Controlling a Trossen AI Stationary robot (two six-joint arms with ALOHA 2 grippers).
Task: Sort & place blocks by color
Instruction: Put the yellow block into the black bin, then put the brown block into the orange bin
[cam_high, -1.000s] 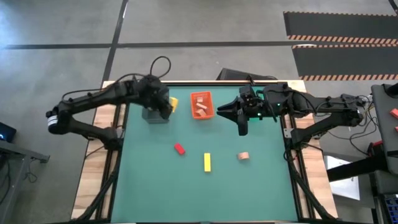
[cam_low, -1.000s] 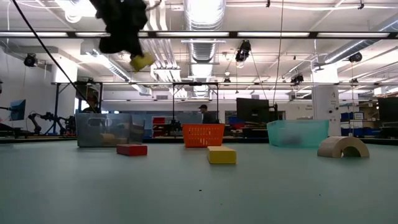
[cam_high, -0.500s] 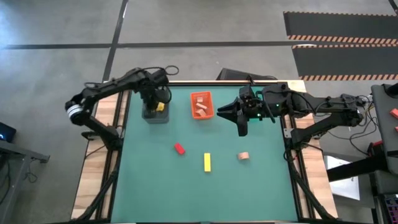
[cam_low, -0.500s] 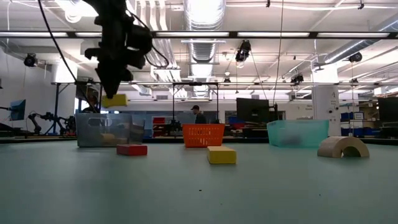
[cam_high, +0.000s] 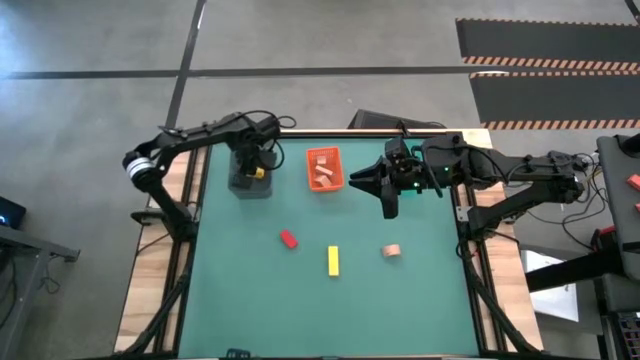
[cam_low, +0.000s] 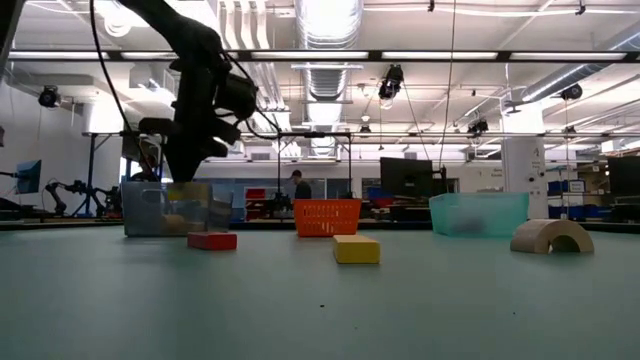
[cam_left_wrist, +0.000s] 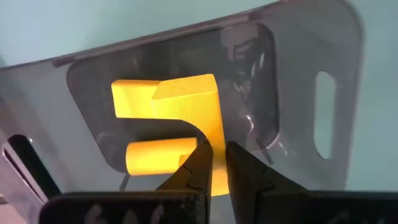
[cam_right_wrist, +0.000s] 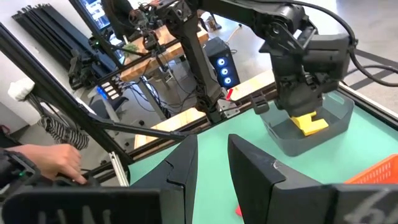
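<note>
A grey concrete floor (cam_high: 330, 40) surrounds the table, crossed by dark lines, with black mats edged in orange-and-white hazard stripes (cam_high: 545, 60) at one corner. Level across the table, a workshop hall opens: silver ventilation ducts (cam_low: 322, 30) and long ceiling lights (cam_low: 420, 56) overhead, a white column (cam_low: 520, 165), dark monitors (cam_low: 405, 178) and a distant person (cam_low: 297, 185) standing among benches.

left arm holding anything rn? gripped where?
Yes: the left gripper holds a yellow block by its edge, low in the grey tray. The right gripper holds nothing, jaws open.
</note>
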